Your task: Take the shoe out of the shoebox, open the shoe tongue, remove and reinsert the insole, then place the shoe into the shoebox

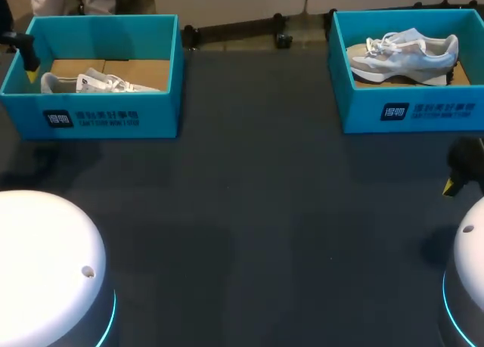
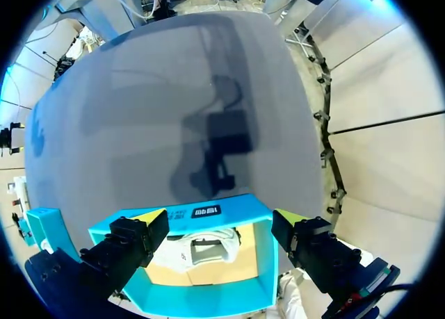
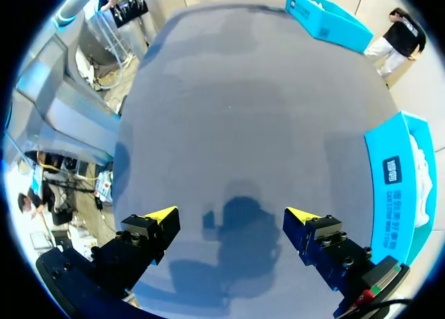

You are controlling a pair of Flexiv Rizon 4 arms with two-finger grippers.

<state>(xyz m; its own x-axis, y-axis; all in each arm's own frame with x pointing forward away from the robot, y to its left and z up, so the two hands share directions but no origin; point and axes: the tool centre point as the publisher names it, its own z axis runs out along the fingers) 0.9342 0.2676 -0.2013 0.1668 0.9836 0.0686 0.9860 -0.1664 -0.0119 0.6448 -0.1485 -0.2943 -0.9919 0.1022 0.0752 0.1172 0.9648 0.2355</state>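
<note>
**Step one not yet done: your left gripper is poised over the box**

Your left gripper (image 2: 221, 219) hangs above the left shoebox (image 1: 113, 116) at the far left corner of the table (image 1: 249, 211). Its yellow-tipped fingers are spread wide with nothing between them. In the wrist view the white shoe (image 2: 205, 246) lies inside that box, below and between the fingers, and neither finger touches it.

Your right gripper (image 3: 233, 215) is also spread and empty. It sits over bare tabletop near the right edge, just in front of the right shoebox (image 1: 408, 109). A grey sneaker (image 1: 404, 56) rests on its sole in that box.

My read is that you are at the very start, with the shoe to be taken out and the tongue and insole steps all ahead. The right arm looks like the one to act. The next move calls for a drop into the box, clear of its walls, then a pinch on a firm part of the shoe such as the heel collar or upper. Avoid the laces, which could slip through. Lift straight up so the sole clears the rim.
</note>
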